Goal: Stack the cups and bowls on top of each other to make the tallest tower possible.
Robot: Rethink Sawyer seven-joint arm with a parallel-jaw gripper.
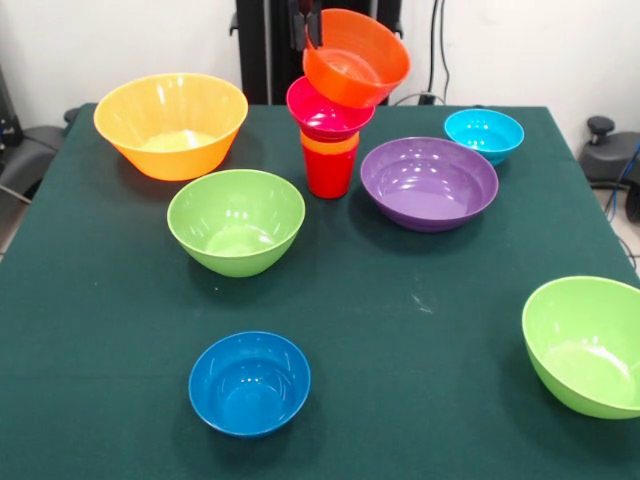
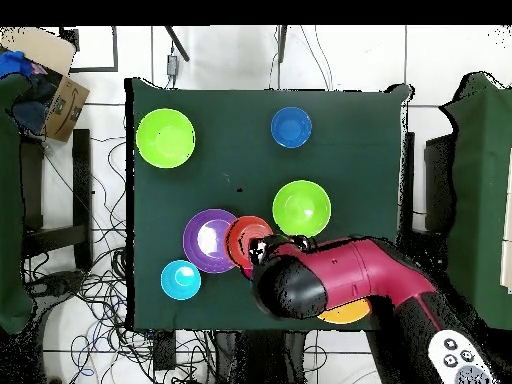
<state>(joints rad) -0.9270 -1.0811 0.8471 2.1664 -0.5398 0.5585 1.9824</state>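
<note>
The tower stands at the table's far middle: a red cup [image 1: 329, 175] with an orange cup [image 1: 330, 144] nested in it and a small pink bowl [image 1: 328, 112] on those. An orange bowl [image 1: 356, 58] is held tilted just above the tower, its opening facing the camera. My gripper [image 1: 308, 30] shows only as a dark bit at that bowl's upper left rim and seems shut on the rim. In the overhead view the red arm [image 2: 335, 275] covers the tower, and only the orange bowl [image 2: 247, 240] peeks out.
Loose bowls ring the tower: large yellow-orange [image 1: 170, 125], lime green [image 1: 236, 220], purple [image 1: 428, 182], light blue [image 1: 484, 133], dark blue [image 1: 249, 382] near the front, and a second lime green [image 1: 590, 345] at the right edge.
</note>
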